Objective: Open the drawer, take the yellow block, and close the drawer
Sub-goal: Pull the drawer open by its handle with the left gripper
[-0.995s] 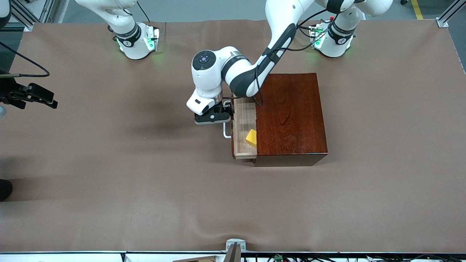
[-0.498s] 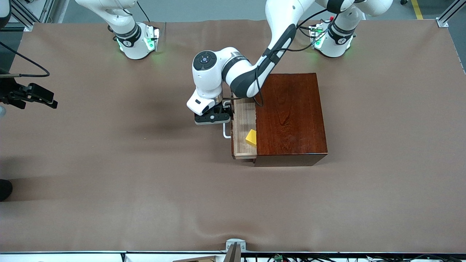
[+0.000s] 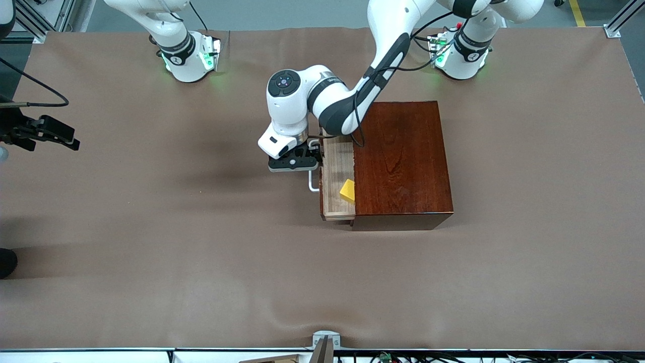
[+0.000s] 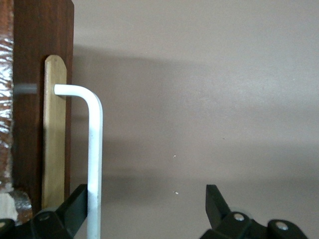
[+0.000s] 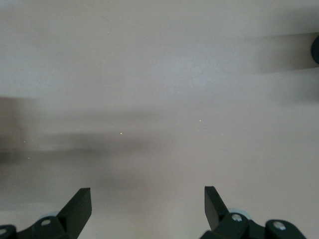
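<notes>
One yellow block [image 3: 347, 191] in the part-open drawer [image 3: 336, 174] — unchanged. Left gripper [image 3: 295, 162] — jaws open, handle [image 4: 94, 149] beside one finger; right gripper [image 5: 148, 209] open, waiting.

Yellow block [image 3: 347, 191], reddish-brown drawer [image 3: 338, 171], white handle [image 4: 93, 149]

Even overhead light, soft shadows on the table [image 3: 151, 252], glare on the wooden box [image 3: 403, 156], wrist views slightly soft.

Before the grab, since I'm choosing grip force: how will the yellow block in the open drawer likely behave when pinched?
The yellow block looks solid with flat faces, so probably stiff and unlikely to roll. It is small, so likely light. It sits skewed against the box edge, so it may twist when pinched.
</notes>
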Controlling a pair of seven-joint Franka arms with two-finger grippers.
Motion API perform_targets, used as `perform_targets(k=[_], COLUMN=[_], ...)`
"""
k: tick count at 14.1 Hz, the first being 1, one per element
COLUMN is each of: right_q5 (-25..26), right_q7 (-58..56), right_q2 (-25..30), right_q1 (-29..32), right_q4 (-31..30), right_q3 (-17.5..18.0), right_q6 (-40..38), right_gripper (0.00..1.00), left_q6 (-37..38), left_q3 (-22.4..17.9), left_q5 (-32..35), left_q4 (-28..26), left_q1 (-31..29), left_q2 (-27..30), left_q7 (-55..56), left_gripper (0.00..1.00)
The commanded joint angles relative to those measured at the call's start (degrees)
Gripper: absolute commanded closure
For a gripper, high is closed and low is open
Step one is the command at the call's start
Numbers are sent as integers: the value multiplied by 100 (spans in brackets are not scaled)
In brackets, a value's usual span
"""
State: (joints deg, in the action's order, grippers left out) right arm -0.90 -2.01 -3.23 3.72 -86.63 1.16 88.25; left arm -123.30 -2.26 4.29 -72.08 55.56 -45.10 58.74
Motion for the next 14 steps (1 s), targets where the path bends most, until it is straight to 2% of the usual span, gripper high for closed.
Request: perform_targets(k=[1, 14], right_q5=[2, 2], right_q7=[-1, 8], right_q2=[104, 104], right_q1=[23, 23], right_q4=[-47, -38], right_q3=[16, 25], right_q6=[-27, -9], right_gripper=[0, 0], left_q6=[-906, -853], left_q3=[200, 147], left_q5=[-42, -138], left_q4=[300, 300], left_q1=[42, -10], left_q2=[-245, -25], left_q7=[41, 129], left_gripper=[0, 0])
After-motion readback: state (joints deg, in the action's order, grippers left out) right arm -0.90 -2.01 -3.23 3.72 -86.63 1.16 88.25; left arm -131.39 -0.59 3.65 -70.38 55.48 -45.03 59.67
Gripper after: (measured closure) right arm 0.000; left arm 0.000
